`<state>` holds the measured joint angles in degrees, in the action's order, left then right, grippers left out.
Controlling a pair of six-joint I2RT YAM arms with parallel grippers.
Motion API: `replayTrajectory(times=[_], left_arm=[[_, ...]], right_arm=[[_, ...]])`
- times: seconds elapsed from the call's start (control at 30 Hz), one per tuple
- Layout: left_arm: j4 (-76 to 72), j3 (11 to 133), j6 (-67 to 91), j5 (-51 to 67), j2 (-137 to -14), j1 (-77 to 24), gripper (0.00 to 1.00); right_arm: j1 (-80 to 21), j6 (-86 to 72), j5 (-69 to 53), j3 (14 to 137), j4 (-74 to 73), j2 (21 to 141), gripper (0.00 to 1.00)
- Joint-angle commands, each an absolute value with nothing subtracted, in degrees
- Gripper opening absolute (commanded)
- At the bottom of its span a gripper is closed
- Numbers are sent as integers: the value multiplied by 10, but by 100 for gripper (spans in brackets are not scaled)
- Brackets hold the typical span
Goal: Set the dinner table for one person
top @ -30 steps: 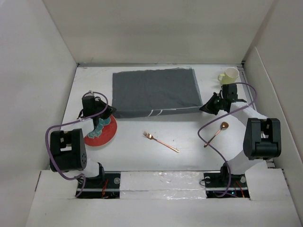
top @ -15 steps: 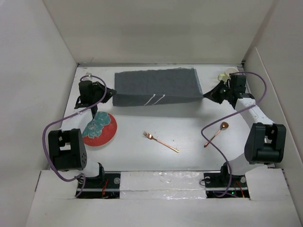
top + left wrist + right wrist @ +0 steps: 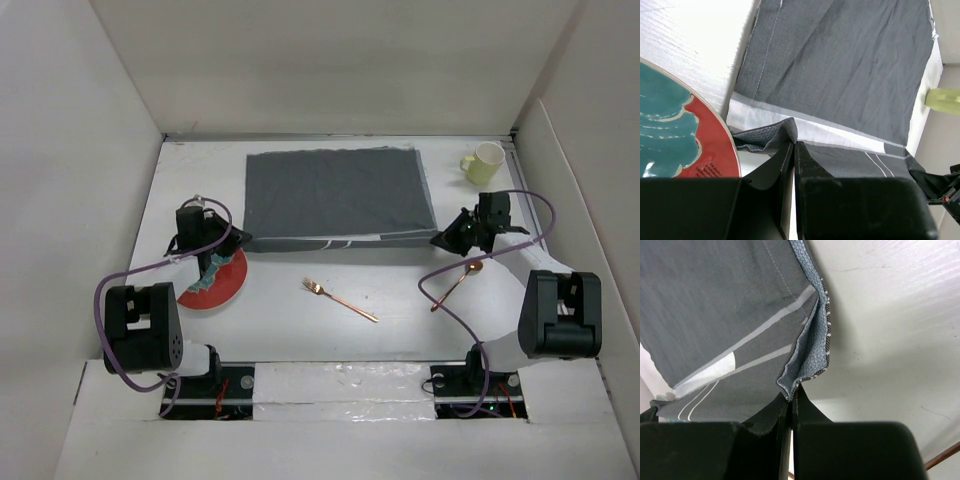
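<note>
A dark grey placemat (image 3: pixel 335 195) with white stripes lies spread on the white dinner table (image 3: pixel 400 290), towards the back. My left gripper (image 3: pixel 236 240) is shut on the placemat's near left corner (image 3: pixel 775 134), just beyond the red and teal plate (image 3: pixel 222 285). My right gripper (image 3: pixel 441 238) is shut on the near right corner (image 3: pixel 807 365), which is pinched up into a fold. Both corners stand slightly raised off the table.
A copper fork (image 3: pixel 340 299) lies in front of the placemat near the middle. A copper spoon (image 3: pixel 458 280) lies just in front of my right gripper. A pale yellow cup (image 3: pixel 484 162) stands at the back right. White walls enclose the table.
Half a second ago both grippers held the placemat's near edge lifted and pushed towards the back. They have since drawn it back towards me and down, so the placemat lies spread out with its near edge still raised.
</note>
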<state>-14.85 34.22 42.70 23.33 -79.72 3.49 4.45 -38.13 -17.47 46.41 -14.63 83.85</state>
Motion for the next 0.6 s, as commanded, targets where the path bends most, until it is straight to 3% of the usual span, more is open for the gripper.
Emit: replayTrajectory(times=[0.0,0.2,0.33,0.5,0.57], left_arm=[[-158,335,402,211,-762,49,0],[-122,325,397,213,-729,49,2],[-72,334,389,208,-712,49,25],[-61,338,394,249,-694,49,37],[-47,339,393,246,-682,49,36]], right_arm=[[56,-364,-117,452,-147,801,5],[56,-360,-99,431,-166,773,23],[56,-354,-79,443,-205,738,33],[56,-353,-74,455,-219,703,34],[49,-348,-78,460,-224,700,27]])
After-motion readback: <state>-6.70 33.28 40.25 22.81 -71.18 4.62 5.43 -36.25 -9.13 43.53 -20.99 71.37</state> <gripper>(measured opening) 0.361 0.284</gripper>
